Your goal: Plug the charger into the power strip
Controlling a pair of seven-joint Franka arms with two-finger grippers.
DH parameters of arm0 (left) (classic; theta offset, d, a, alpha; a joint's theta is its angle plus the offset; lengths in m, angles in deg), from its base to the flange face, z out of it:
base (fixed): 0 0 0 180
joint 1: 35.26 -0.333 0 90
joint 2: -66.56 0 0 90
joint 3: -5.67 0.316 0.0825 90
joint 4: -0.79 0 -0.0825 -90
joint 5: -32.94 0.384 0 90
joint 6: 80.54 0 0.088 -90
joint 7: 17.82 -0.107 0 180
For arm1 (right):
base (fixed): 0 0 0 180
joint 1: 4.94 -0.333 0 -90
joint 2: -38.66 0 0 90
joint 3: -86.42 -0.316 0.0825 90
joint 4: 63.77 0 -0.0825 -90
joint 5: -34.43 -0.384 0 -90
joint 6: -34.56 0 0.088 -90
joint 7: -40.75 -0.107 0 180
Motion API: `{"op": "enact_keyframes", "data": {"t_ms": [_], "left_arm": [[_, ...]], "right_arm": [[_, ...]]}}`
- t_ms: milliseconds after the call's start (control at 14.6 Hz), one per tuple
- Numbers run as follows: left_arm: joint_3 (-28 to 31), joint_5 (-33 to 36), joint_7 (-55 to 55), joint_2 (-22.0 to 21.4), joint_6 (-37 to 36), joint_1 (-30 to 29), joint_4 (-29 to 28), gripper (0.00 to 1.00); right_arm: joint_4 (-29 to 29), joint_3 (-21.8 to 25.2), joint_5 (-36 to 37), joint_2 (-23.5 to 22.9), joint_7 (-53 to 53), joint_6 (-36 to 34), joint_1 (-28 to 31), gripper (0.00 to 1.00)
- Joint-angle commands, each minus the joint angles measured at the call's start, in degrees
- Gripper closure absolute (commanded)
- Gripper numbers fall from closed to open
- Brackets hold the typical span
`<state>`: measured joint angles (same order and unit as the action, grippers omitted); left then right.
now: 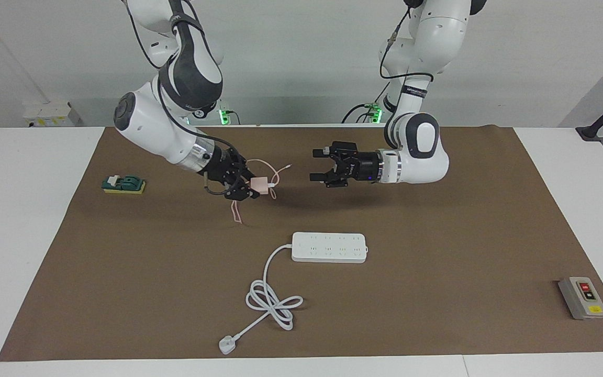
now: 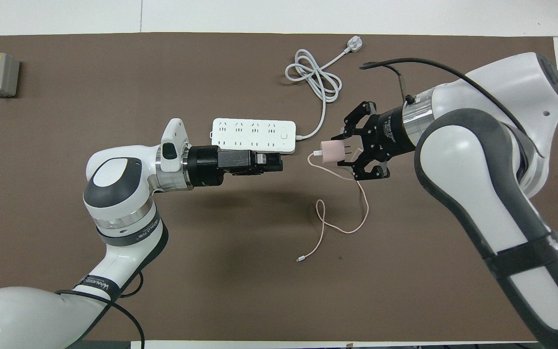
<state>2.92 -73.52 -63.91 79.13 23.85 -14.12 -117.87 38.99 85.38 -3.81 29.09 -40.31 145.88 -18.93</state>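
Observation:
My right gripper [image 1: 253,188] is shut on the small pink charger [image 1: 260,185], holding it in the air above the brown mat. From above, the charger [image 2: 331,151] hangs just off the cord end of the power strip [image 2: 253,135], with the right gripper [image 2: 349,151] around its pronged end. Its thin pink cable [image 2: 351,213] trails down onto the mat. The white power strip [image 1: 329,247] lies flat mid-table, sockets up. My left gripper [image 1: 316,165] hovers open and empty, pointing at the charger. From above, the left gripper [image 2: 276,163] is over the strip's robot-side edge.
The strip's thick white cord [image 2: 314,77] coils farther from the robots and ends in a white plug [image 2: 354,44]. A grey switch box [image 1: 583,297] sits toward the left arm's end. A small green block [image 1: 123,184] lies toward the right arm's end.

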Motion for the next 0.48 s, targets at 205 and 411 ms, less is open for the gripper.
{"op": "enact_keyframes", "data": {"t_ms": [205, 411], "left_arm": [[0.91, -1.91, 0.38, 1.5, 5.82, 1.89, 2.9, 0.0], [1.0, -1.73, 0.47, 1.41, 6.01, 1.18, 2.03, 0.0]], "right_arm": [[-0.1, -0.01, 0.27, 0.69, -4.9, 4.61, -4.64, 1.0], [-1.42, 0.07, 0.27, 0.69, -4.9, 4.35, -4.2, 1.0]]}}
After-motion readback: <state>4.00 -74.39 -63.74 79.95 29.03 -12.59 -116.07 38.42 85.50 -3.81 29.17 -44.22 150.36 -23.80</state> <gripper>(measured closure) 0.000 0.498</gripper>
